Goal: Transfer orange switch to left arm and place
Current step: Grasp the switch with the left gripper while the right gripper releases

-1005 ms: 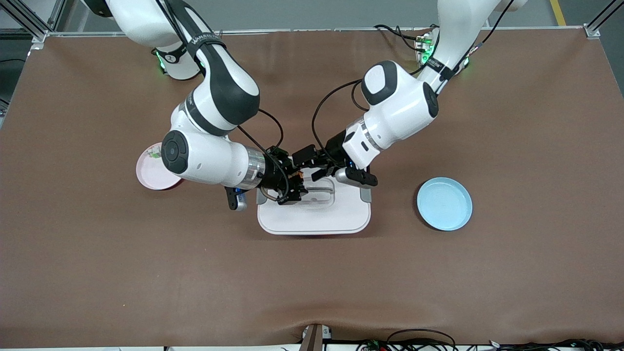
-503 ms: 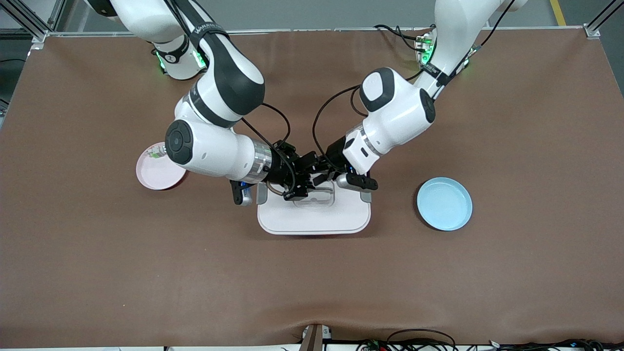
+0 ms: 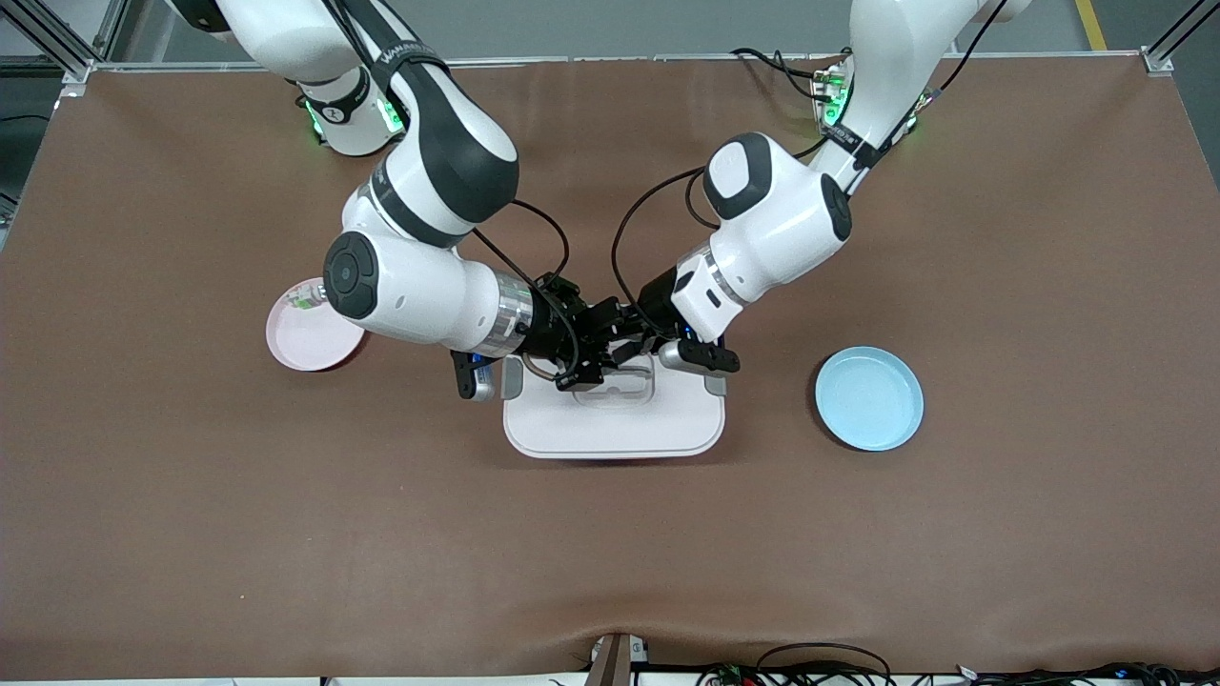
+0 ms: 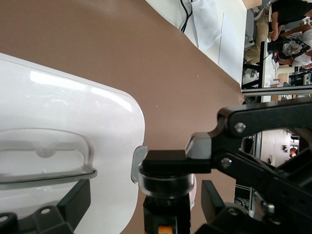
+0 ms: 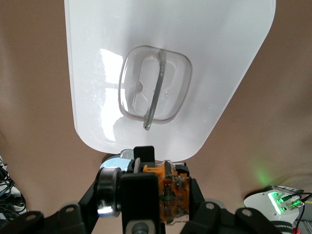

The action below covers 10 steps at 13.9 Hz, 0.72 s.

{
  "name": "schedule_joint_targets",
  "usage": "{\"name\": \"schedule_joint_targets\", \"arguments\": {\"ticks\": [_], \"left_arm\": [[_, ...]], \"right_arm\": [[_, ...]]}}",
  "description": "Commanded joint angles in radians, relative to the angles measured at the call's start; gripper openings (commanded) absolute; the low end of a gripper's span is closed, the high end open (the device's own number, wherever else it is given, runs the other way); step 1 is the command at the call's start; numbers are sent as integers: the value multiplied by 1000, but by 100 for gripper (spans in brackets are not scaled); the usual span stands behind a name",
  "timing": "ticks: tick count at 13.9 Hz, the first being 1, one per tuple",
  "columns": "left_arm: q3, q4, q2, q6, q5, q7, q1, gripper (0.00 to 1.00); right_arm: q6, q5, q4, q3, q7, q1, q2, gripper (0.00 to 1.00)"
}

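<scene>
The orange switch (image 5: 171,195), black-bodied with an orange part, is clamped in my right gripper (image 5: 161,191), which is shut on it. Both grippers meet in the air over the edge of the white box (image 3: 620,424) that lies farther from the front camera. In the front view my right gripper (image 3: 579,365) and my left gripper (image 3: 615,341) are tip to tip. In the left wrist view the switch (image 4: 165,214) sits between my left gripper's (image 4: 145,204) open fingers (image 4: 74,204), with a gap on each side. The box lid handle (image 5: 155,87) lies below.
A pink plate (image 3: 307,341) carrying a small silvery-green part (image 3: 303,302) lies toward the right arm's end. A light blue plate (image 3: 868,397) lies toward the left arm's end. The brown table cover (image 3: 610,562) spreads nearer the front camera.
My right gripper has carried the switch toward my left gripper, until the switch sits between the left fingers. Over the last half second, almost nothing moved.
</scene>
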Motion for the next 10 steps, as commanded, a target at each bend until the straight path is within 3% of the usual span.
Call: {"name": "schedule_joint_targets", "arguments": {"ticks": [1, 6, 10], "left_arm": [[-3, -8, -21, 1, -16, 14, 8, 100], [-5, -16, -32, -2, -16, 14, 11, 100], [-3, -16, -32, -2, -15, 16, 11, 48]], "right_arm": [[-7, 17, 36, -7, 20, 6, 20, 0], [-7, 17, 37, -7, 22, 6, 20, 0], [-9, 17, 40, -7, 20, 6, 20, 0]]}}
